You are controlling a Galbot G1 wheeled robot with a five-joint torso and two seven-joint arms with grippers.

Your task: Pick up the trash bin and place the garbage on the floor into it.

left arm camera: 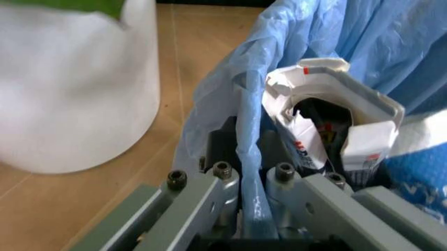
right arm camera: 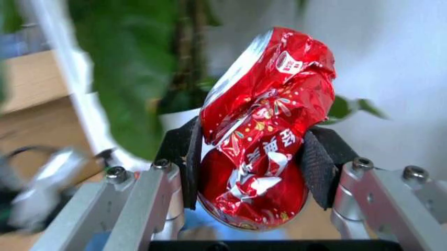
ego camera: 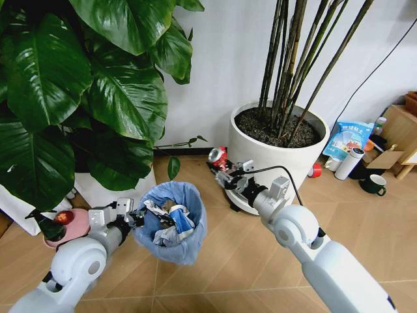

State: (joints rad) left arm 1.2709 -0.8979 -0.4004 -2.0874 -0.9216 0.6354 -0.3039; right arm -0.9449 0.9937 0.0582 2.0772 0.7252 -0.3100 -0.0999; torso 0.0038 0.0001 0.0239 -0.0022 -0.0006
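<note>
trash bin w/ its light-blue bag sits low centre-left in head view, above the wood floor, its left rim clamped in the left gripper; left wrist view shows the bag film pinched between the closed pads. bin already holds litter: a torn white carton and blue-white wrappers. crushed red can is up in the right gripper, just right of and higher than the bin's mouth, not over it yet, a small gap between them. right wrist view: both black pads pressed on the can's dented sides, can upright, top end away from the wrist

around: big white pot w/ dark stems right behind the right gripper, close to the arm; broad-leaf plant in a white pot just left of the bin, beside the left arm. pink dish by the left forearm. far right, well apart: white thermos, green mug, blue packet
</note>
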